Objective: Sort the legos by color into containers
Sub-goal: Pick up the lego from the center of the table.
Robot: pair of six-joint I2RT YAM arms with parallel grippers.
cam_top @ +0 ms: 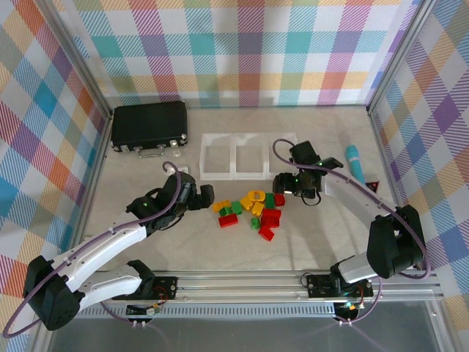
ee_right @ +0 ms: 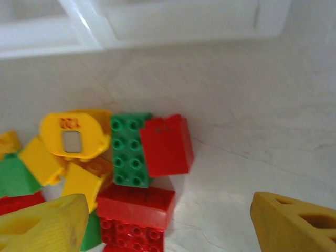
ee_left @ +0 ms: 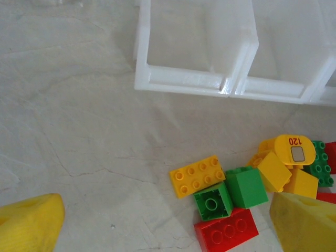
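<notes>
1. The table carries everything; I place things by the containers, the row of clear-white bins toward its back.
2. The left arm reaches up from the near edge toward the near-left of the containers. The right arm bends in from their right.
3. A black case lies left of the containers, set a little farther back.
4. In the left wrist view, the containers' front rim runs across the top. In the right wrist view, the containers are blurred.
5. A teal tube lies to the right of the containers, well apart.
6. The left gripper sits on the near side of the containers, by their left end. On its own camera the left gripper is spread wide, with nothing clamped.
7. The right gripper sits on the near side of the containers, by their right end. Its own camera shows the right gripper with jaws well apart, gripping nothing; a red brick lies beside one finger.
8. The legos lie in a loose pile on the table, near the containers on their near side, between the two grippers.
9. Up close the legos are red, green and yellow. A green brick touches a red brick.
10. A rounded yellow piece marked "120" is on the pile's container side.
</notes>
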